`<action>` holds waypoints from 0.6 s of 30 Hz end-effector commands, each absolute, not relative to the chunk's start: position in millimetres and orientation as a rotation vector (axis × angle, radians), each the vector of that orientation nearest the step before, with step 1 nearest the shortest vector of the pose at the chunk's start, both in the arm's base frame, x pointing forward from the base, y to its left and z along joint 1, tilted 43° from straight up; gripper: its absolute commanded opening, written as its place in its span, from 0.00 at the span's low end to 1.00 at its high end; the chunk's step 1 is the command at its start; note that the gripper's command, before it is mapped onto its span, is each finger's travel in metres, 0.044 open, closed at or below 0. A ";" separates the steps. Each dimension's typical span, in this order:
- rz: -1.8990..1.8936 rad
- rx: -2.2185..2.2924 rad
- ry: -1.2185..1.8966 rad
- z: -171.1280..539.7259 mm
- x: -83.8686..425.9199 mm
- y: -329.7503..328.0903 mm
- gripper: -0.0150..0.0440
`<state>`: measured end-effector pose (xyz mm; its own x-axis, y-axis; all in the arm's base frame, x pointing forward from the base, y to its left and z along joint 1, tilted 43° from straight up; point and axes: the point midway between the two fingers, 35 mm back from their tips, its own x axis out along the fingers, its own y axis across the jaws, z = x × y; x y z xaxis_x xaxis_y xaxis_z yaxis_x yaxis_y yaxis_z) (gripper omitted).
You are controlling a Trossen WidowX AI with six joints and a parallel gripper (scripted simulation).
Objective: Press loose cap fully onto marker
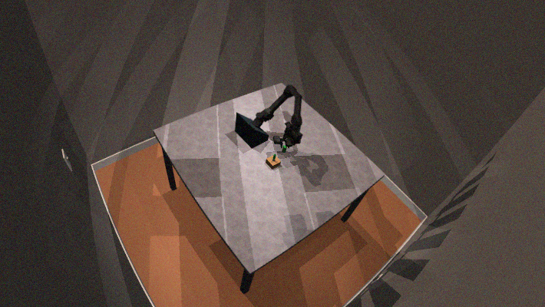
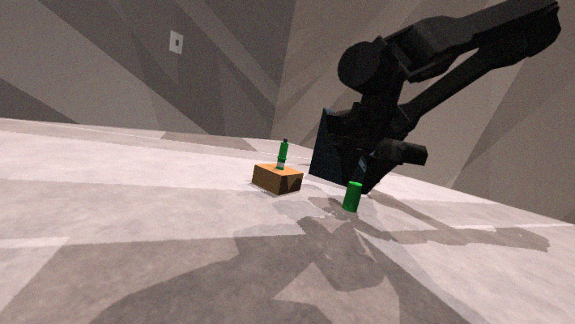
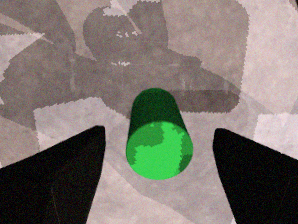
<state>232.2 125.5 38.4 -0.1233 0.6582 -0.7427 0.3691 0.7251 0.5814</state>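
Pale mottled worktop (image 1: 265, 215) (image 2: 162, 211); green cylindrical cap (image 1: 284, 149) (image 2: 352, 197) (image 3: 159, 150) stands at wrist-view centre, black fingers (image 1: 283, 144) (image 2: 361, 172) open astride it. Grasp step, apparently; next: lower slightly, close evenly.

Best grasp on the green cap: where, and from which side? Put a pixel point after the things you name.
Grip the green cap (image 1: 284, 149) (image 2: 352, 197) (image 3: 158, 145) by its side wall, coming from above. It stands upright, a plain round cylinder, and the gripper (image 3: 160, 136) is open with a finger on either side in the wrist view. I'd take the upper part, likely keeping the fingertips off the table (image 1: 265, 215) (image 2: 162, 211).
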 end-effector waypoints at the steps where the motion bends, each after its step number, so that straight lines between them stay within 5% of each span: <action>1: 0.300 0.825 1.742 33.4 230.6 130.2 0.66; 15: 0.304 0.828 1.742 19.8 226.6 143.9 0.66; 18: 0.304 0.828 1.742 20.1 226.6 144.2 0.53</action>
<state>227.1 142.9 20.8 -0.1255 0.6612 -0.7397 0.3698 0.7230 0.5836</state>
